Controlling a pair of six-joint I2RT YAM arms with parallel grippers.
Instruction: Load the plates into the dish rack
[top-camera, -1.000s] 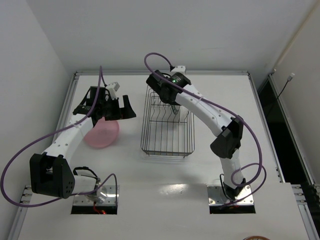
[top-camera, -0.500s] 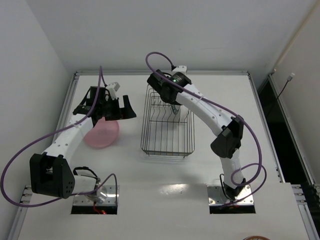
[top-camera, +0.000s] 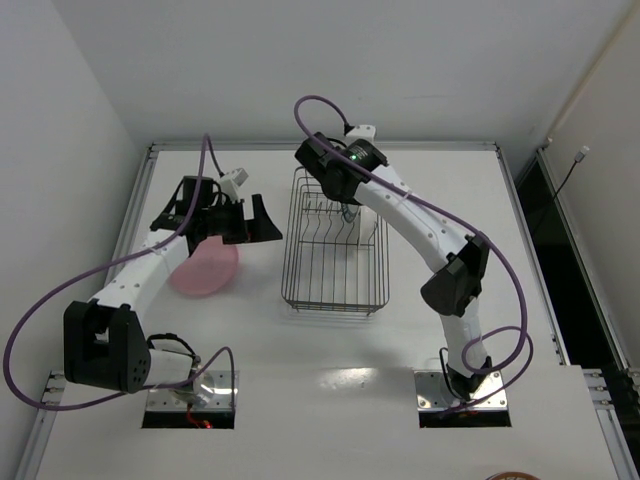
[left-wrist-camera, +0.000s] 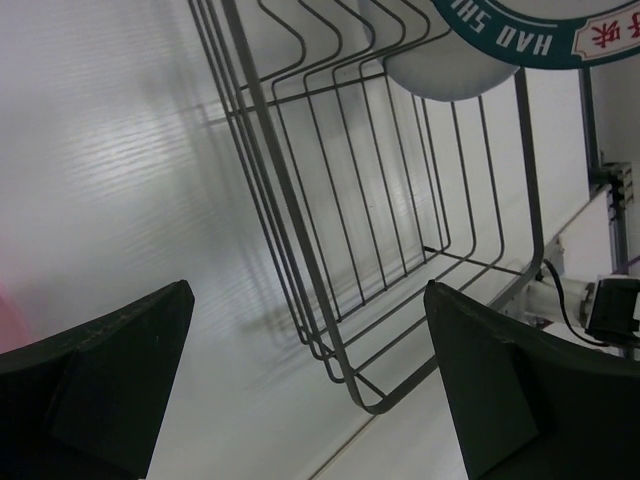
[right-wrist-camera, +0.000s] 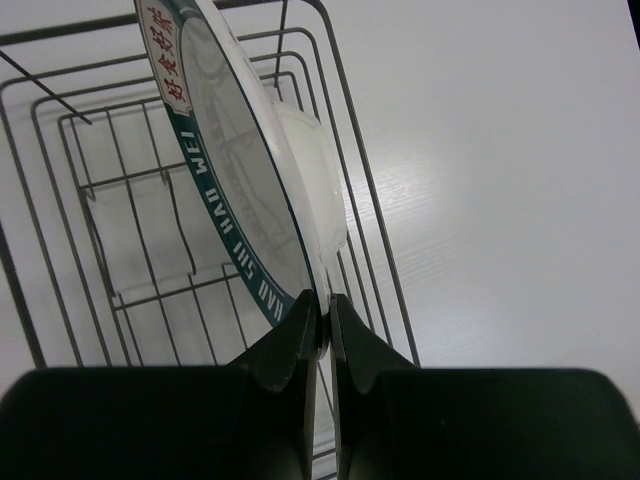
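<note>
Right gripper (right-wrist-camera: 320, 325): fingers clamped on rim of patterned plate (right-wrist-camera: 235, 200). Plate on edge, tilted, at far end of dish rack (top-camera: 335, 285).
Judgement: line rim up between two prongs, lower straight, let go only once seated. Whether seated now, cannot tell.
Rack: a white plate already stands beside the patterned one.
Left gripper (left-wrist-camera: 308, 300): fingers apart, empty, just left of rack.
Pink plate (top-camera: 203, 270): flat on table (top-camera: 330, 350), left of rack.

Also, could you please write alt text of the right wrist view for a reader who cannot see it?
The right gripper pinches the rim of a plate with a teal lettered border, holding it on edge, with the wire rack behind it. White table shows to the right.
</note>
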